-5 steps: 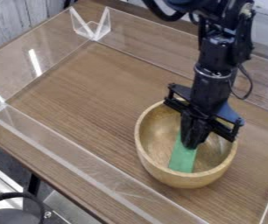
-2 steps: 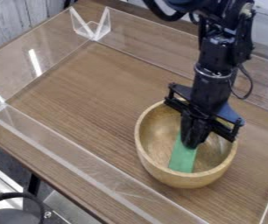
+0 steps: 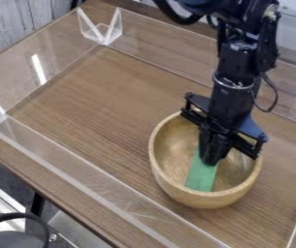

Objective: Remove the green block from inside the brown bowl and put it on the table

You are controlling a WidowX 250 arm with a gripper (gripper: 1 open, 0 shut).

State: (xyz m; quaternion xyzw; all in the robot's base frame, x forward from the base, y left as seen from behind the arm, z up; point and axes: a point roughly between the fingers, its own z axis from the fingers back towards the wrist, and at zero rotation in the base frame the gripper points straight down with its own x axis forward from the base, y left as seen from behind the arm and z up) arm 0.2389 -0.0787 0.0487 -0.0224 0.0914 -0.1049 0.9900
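Green block (image 3: 201, 175) below the jaws (image 3: 208, 158)

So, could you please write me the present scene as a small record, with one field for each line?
gripper: black, pointing down into the bowl, at the block's upper end; closed
green block: inside the brown bowl, not yet on the table; its upper end is partly hidden by the gripper
grip on block: cannot tell from this view
brown bowl: upright, on the table
table: brown wood grain, low clear walls along the edges
task status: block not yet removed
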